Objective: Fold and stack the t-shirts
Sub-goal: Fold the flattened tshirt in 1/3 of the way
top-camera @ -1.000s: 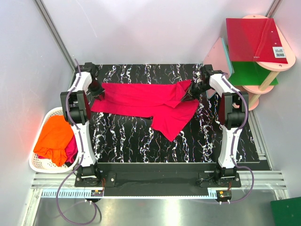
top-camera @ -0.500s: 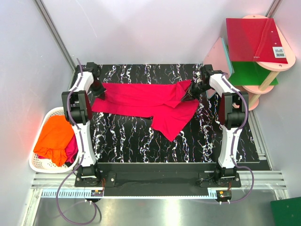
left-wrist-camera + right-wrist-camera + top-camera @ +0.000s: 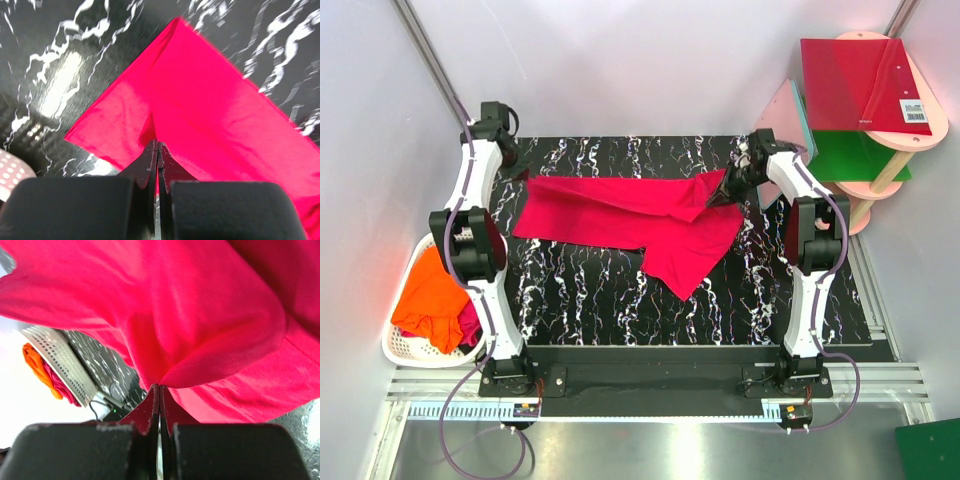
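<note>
Seen from above, both arms are stretched to the far side of the black, white-veined table [image 3: 600, 300], where the soft crimson cloth t-shirt [image 3: 620, 210] lies spread and creased. At the left wrist, the left gripper [image 3: 157, 147] is shown pinched shut on a tented ridge of it. At the right wrist, the right gripper [image 3: 159, 390] is clamped on its stitched hem, a white perforated basket [image 3: 60, 360] glimpsed beyond.

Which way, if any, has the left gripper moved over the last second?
Yes. The left gripper, shut on the left edge of the crimson t-shirt, has shifted left and away from the arm bases, toward the far-left corner of the table.
</note>
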Robot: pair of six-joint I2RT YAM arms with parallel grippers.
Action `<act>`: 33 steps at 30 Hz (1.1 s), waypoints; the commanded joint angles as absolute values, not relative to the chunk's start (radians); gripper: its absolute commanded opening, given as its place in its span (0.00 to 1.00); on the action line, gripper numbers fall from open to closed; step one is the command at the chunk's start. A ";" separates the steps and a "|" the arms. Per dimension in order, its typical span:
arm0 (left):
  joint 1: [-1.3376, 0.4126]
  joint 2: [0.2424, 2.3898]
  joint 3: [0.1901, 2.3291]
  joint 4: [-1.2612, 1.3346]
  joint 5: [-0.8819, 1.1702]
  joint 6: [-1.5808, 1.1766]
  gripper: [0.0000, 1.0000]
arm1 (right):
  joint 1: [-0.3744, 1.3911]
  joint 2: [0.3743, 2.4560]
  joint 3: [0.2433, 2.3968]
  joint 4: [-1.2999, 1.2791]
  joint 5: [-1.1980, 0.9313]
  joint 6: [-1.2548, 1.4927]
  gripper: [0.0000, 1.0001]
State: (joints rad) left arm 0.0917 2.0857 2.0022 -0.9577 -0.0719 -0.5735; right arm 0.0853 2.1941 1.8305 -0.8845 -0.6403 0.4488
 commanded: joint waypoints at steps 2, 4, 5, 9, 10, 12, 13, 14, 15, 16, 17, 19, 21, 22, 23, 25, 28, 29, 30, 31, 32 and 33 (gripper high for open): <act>0.101 2.108 2.109 -0.913 -0.057 -0.633 0.00 | 0.086 2.218 2.011 -0.845 -0.598 0.436 0.00; 0.101 2.150 2.155 -0.902 -0.029 -0.653 0.00 | 0.089 2.258 2.064 -0.836 -0.566 0.442 0.00; 0.098 2.167 2.175 -0.897 -0.006 -0.672 0.00 | 0.087 2.273 2.129 -0.833 -0.557 0.443 0.00; 0.091 2.246 2.288 -0.870 0.025 -0.686 0.00 | 0.089 2.380 2.310 -0.830 -0.508 0.445 0.00; 0.091 2.262 2.315 -0.859 0.026 -0.686 0.00 | 0.089 2.400 2.345 -0.830 -0.503 0.442 0.00; 0.092 2.272 2.332 -0.816 0.043 -0.680 0.00 | 0.087 2.463 2.448 -0.834 -0.511 0.449 0.00; 0.091 2.279 2.353 -0.810 0.055 -0.670 0.00 | 0.087 2.480 2.480 -0.836 -0.520 0.452 0.00; 0.092 2.279 2.356 -0.811 0.076 -0.655 0.00 | 0.086 2.493 2.523 -0.839 -0.526 0.459 0.00; 0.095 2.281 2.349 -0.813 0.104 -0.646 0.00 | 0.083 2.506 2.533 -0.842 -0.535 0.472 0.00; 0.098 2.278 2.324 -0.821 0.132 -0.637 0.28 | 0.083 2.505 2.536 -0.844 -0.540 0.479 0.00; 0.101 2.272 2.295 -0.830 0.152 -0.624 0.48 | 0.084 2.502 2.528 -0.842 -0.541 0.480 0.00; 0.101 2.228 2.159 -0.833 0.143 -0.609 0.71 | 0.084 2.491 2.514 -0.844 -0.540 0.474 0.00; 0.101 2.195 2.067 -0.833 0.117 -0.588 0.70 | 0.083 2.471 2.481 -0.842 -0.535 0.465 0.00; 0.101 2.166 1.983 -0.831 0.109 -0.584 0.60 | 0.083 2.465 2.470 -0.841 -0.531 0.459 0.00; 0.103 2.155 1.947 -0.831 0.118 -0.580 0.49 | 0.084 2.459 2.456 -0.842 -0.529 0.456 0.00; 0.103 2.140 1.870 -0.831 0.133 -0.569 0.29 | 0.084 2.453 2.439 -0.842 -0.522 0.442 0.00; 0.103 2.140 1.812 -0.824 0.127 -0.568 0.08 | 0.084 2.448 2.415 -0.841 -0.518 0.434 0.00; 0.103 2.141 1.804 -0.816 0.114 -0.568 0.12 | 0.084 2.450 2.408 -0.842 -0.520 0.434 0.00; 0.103 2.146 1.801 -0.812 0.109 -0.568 0.18 | 0.084 2.453 2.407 -0.841 -0.523 0.433 0.00; 0.104 2.151 1.804 -0.810 0.106 -0.571 0.25 | 0.084 2.454 2.405 -0.841 -0.526 0.434 0.00; 0.104 2.155 1.812 -0.808 0.103 -0.572 0.33 | 0.083 2.457 2.402 -0.842 -0.529 0.434 0.00; 0.104 2.164 1.821 -0.808 0.104 -0.572 0.46 | 0.084 2.459 2.401 -0.842 -0.532 0.431 0.00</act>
State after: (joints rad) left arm 0.0994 2.2070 1.7901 -0.8574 0.1051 -0.5774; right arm 0.0849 2.5061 2.3997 -0.8532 -0.5339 0.4515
